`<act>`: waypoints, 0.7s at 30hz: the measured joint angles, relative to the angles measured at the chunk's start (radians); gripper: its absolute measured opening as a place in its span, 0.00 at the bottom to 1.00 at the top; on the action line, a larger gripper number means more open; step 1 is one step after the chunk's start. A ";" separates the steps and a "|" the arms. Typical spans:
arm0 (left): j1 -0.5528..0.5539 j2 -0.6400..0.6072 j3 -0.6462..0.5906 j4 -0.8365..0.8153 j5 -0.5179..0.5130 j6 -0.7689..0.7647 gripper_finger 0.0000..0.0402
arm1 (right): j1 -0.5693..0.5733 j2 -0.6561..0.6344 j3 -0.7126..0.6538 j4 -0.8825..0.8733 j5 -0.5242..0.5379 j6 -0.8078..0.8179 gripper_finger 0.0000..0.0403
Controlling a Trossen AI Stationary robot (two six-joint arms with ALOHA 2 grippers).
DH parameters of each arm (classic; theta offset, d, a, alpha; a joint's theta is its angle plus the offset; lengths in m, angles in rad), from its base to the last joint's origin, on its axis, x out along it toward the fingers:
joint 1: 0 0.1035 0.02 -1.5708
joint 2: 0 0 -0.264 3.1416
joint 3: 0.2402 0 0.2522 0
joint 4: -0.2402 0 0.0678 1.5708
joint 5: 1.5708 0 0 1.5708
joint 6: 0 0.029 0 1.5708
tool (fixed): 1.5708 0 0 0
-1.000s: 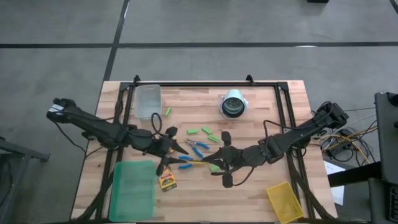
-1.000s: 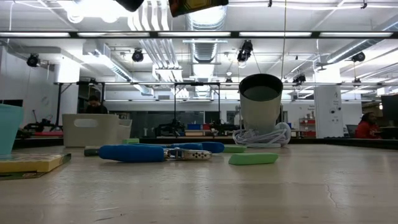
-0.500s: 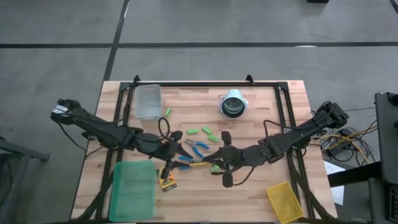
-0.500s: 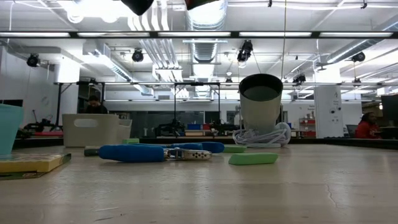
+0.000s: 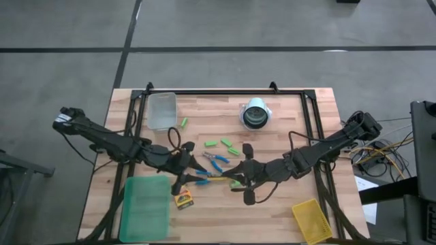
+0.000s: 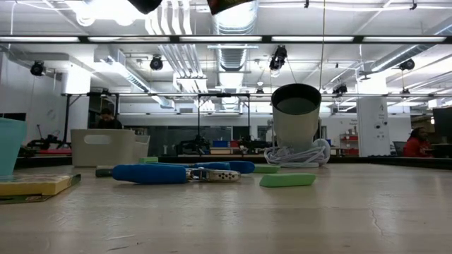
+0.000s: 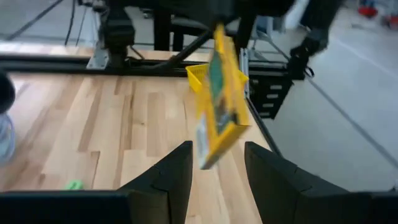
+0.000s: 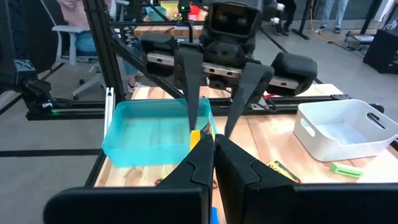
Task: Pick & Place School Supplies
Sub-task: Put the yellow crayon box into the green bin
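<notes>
A handover was under way mid-table: the right gripper [image 8: 213,163], fingers pinched, held a crayon box [image 7: 219,93], seemingly; the left gripper [image 8: 217,121], spread, needed to close on it.

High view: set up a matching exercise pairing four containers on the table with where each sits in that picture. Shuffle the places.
Things:
1. green tray
2. yellow bin
3. white bin
4. cup

Places on the table, as the high view shows it:
A. lower right corner
B. top edge, right of the middle
C. lower left corner
D. top edge, toward the left

Pairs: 1-C, 2-A, 3-D, 4-B
</notes>
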 joint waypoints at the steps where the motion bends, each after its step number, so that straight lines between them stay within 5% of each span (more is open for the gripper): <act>1: 0.000 0.002 0.000 -0.001 -0.004 -0.028 0.38 | 0.000 0.000 0.000 0.000 0.000 0.002 0.02; 21: 0.001 0.010 0.000 -0.012 -0.056 -0.087 0.38 | 0.000 0.000 0.000 0.003 0.000 0.007 0.02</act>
